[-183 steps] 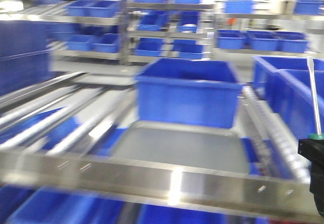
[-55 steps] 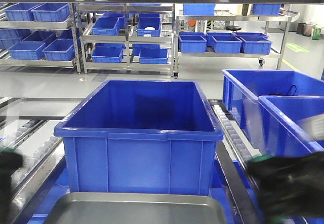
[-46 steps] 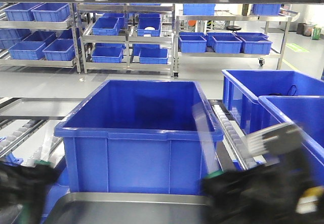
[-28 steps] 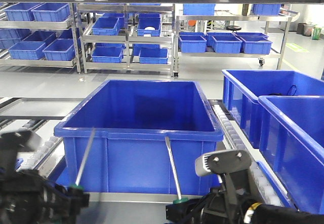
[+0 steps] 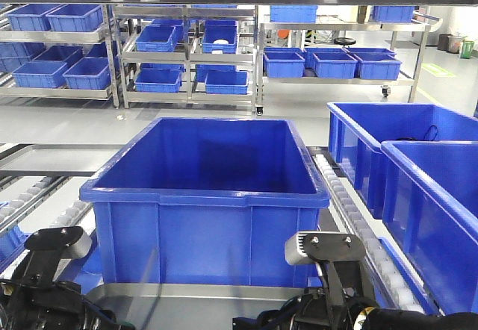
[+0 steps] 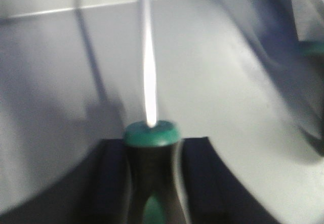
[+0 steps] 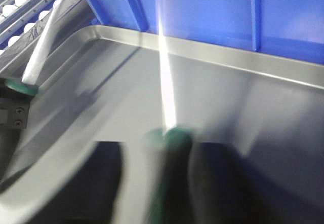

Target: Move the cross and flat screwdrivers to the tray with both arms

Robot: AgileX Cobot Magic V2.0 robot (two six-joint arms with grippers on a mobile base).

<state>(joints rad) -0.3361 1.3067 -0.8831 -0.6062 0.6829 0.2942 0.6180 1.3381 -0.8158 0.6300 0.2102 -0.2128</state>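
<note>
The grey metal tray (image 5: 213, 300) lies in front of the big blue bin. My left gripper (image 6: 152, 183) is shut on a green and black screwdriver handle (image 6: 152, 158), and its steel shaft (image 6: 147, 57) points out low over the tray (image 6: 228, 92). My right gripper (image 7: 167, 183) is over the tray (image 7: 243, 102). The second screwdriver's handle (image 7: 169, 163) is blurred between its fingers, with a gap on the left side, and its shaft (image 7: 164, 72) points at the bin wall. The left screwdriver (image 7: 43, 46) shows at the far left of the right wrist view.
A deep blue bin (image 5: 205, 195) stands right behind the tray, its wall (image 7: 212, 11) close to the shaft tips. Two more blue bins (image 5: 418, 173) stand at the right. Roller rails (image 5: 45, 203) run along the left, and shelves of blue bins stand far behind.
Both arms have dropped lower over the tray. The two screwdrivers, which stood up in front of the bin half a second ago, are lower now, but their shafts still show faintly in the front view.
</note>
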